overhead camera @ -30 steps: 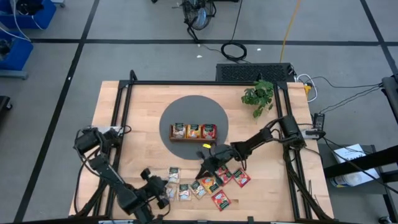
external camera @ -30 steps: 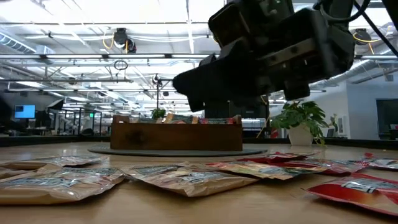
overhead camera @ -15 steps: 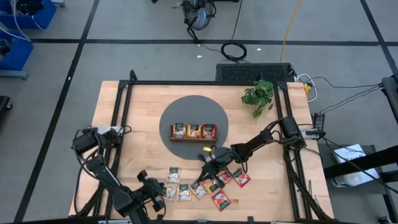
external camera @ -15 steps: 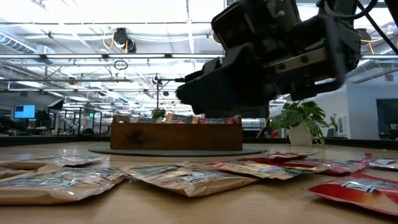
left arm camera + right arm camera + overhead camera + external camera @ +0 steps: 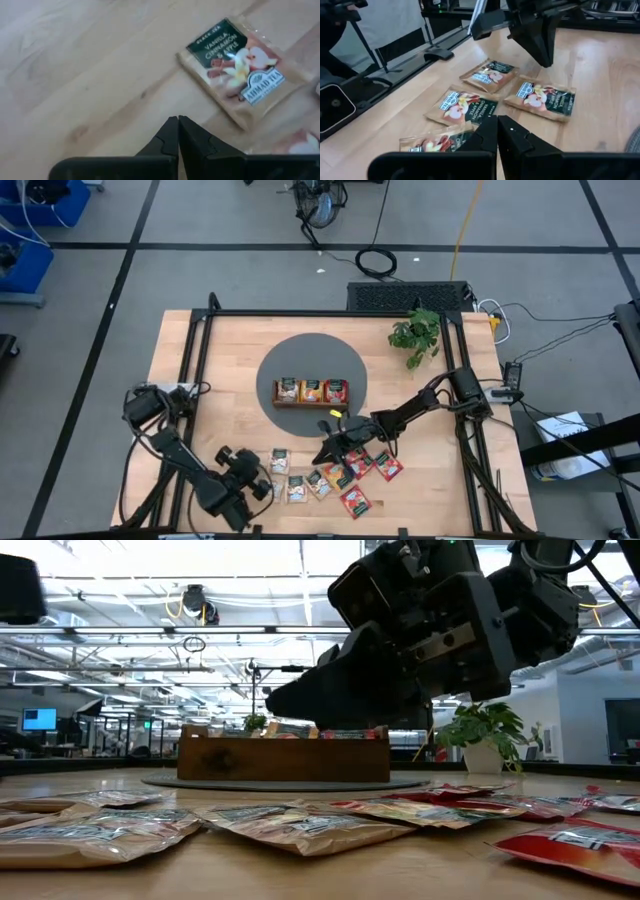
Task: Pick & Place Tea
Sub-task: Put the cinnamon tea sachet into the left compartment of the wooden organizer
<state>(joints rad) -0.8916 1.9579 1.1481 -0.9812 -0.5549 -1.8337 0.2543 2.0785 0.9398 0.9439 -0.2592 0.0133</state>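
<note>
Wooden table (image 5: 190,370) carried your setup; L gripper (image 5: 262,482) sat near front edge, fingers clenched, empty, just beside loose tea sachets (image 5: 330,477); R gripper (image 5: 322,453) hovered over them, pinched closed on nothing; tray (image 5: 311,391) behind held more.

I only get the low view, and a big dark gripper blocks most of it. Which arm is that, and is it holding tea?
Observer: That is the right gripper. It is shut and empty, between the tray and the loose sachets.
Operator: Where is the other one?
Observer: The left gripper is at the near-left end of the spread, also shut and empty, pointing at a vanilla, cinnamon and apple sachet.
Operator: Is there anything in the tray?
Observer: Yes. From above, all three compartments hold tea: green-labelled, orange and red.
</note>
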